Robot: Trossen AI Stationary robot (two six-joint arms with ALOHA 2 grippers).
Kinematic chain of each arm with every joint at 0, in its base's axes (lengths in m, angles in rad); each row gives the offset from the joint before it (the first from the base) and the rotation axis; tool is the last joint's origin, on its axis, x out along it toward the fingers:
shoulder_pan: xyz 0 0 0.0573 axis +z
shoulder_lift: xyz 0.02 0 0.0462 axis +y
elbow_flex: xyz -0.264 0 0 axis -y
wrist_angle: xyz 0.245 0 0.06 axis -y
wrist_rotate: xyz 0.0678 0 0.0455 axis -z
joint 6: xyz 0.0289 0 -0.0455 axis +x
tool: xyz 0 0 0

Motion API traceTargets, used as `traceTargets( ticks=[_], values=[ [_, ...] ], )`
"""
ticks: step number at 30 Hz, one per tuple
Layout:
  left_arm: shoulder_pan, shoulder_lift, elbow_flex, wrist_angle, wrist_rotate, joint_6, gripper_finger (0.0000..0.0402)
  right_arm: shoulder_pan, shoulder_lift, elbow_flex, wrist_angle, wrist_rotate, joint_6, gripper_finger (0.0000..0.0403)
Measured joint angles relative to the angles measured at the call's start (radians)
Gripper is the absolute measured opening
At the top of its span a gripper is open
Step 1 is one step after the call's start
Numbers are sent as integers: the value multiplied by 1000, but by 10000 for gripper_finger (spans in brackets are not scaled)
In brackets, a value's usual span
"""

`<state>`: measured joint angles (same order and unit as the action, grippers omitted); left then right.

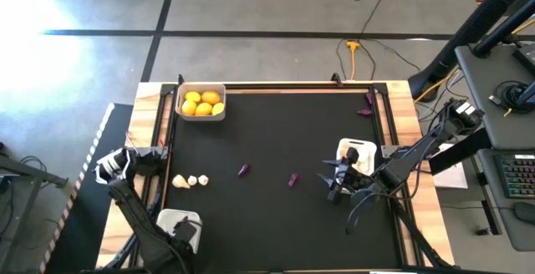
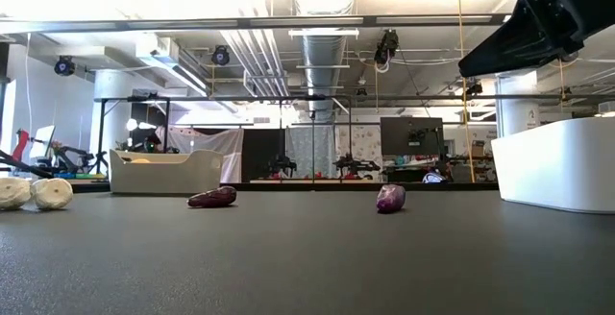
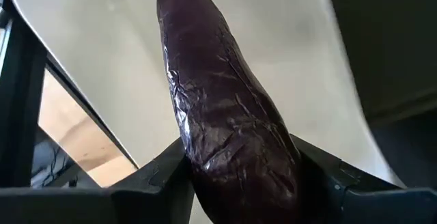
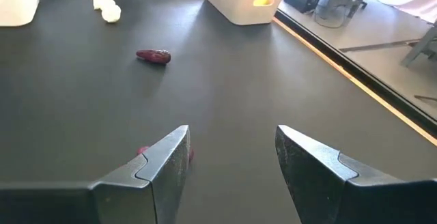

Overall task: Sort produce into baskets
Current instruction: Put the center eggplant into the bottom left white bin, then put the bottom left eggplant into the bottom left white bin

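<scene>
My left gripper (image 3: 242, 183) is shut on a large dark purple eggplant (image 3: 218, 94) over the white near-left basket (image 1: 178, 220), whose inside (image 3: 95, 60) fills the wrist view. My right gripper (image 4: 231, 157) is open and empty, low over the mat beside the right basket (image 1: 355, 155). A tiny eggplant (image 4: 142, 151) lies on the mat, partly hidden behind one of its fingers. Another small eggplant (image 1: 243, 171) and the white garlic bulbs (image 1: 191, 180) lie on the mat. The far-left basket (image 1: 201, 114) holds several citrus fruits (image 1: 203, 104). My left gripper pinches the large eggplant's thick end (image 3: 239, 162) between its two fingers (image 3: 160, 176), one on each side. The eggplant runs on forward from the fingers, along them, over the basket's inside. Its far end is out of the frame, so whether it rests on the basket cannot be told.
A further purple piece (image 1: 365, 109) lies at the far right corner by the table's frame. The open black mat (image 1: 276, 140) stretches between the baskets. In the low view the two small eggplants (image 2: 211, 197) (image 2: 390, 198) lie mid-table, with the right basket (image 2: 557, 166) close by.
</scene>
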<state>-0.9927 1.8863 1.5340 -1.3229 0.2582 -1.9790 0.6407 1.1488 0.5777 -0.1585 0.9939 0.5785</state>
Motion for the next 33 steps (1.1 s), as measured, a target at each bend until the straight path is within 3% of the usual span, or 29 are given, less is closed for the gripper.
traceTargets(
  ticks=[5, 15, 19, 22, 24, 30, 33],
  values=[
    [10, -11, -108, 85, 78, -9, 177, 0, 0, -1, 0, 0, -1, 210],
    [16, -11, -77, 92, 118, 8, 234, 0, 0, -8, 0, -1, 2, 210],
    [26, -11, -25, 27, 158, 44, 259, 0, 0, -8, 0, -3, 4, 210],
    [57, -11, 31, -130, 162, 52, 263, 0, 0, -8, 0, -3, 5, 210],
    [86, -11, 79, -202, 85, 73, 260, 0, 0, -8, 5, -3, 5, 210],
    [206, -12, 187, -238, -429, 265, 240, 0, 0, -8, 10, -2, 5, 210],
    [283, -11, 186, -240, -595, 429, 224, 0, 0, -8, 10, -2, 5, 210]
  ],
)
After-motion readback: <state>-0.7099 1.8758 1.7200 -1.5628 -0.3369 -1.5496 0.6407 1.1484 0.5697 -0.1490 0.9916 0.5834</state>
